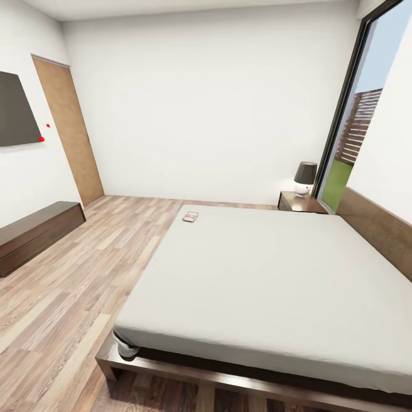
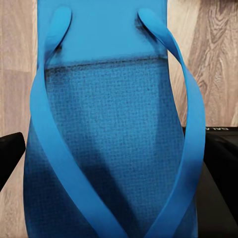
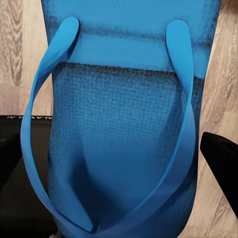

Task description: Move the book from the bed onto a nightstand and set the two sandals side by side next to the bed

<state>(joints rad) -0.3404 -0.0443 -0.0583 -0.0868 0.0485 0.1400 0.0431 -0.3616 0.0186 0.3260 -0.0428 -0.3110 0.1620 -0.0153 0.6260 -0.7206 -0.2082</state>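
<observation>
The book (image 1: pixel 190 216) lies on the far left corner of the bed's white mattress (image 1: pixel 269 274). Beyond the bed's far side, by the window, stands a dark nightstand (image 1: pixel 290 201). In the left wrist view, a blue sandal (image 2: pixel 111 99) sits top side toward the camera, with its straps showing. My left gripper (image 2: pixel 116 158) is shut on it, with a black finger (image 2: pixel 10 153) on either side. My right gripper (image 3: pixel 119 148) holds the other blue sandal (image 3: pixel 124 109) in the same way, with a finger (image 3: pixel 220 153) at each edge. Wood floor lies behind both sandals.
A lamp (image 1: pixel 304 178) with a dark shade stands on the nightstand. A long dark cabinet (image 1: pixel 34 232) runs along the left wall under a wall screen (image 1: pixel 14 111). A brown door (image 1: pixel 71 129) is beyond it. Wood-plank floor (image 1: pixel 86 269) lies left of the bed.
</observation>
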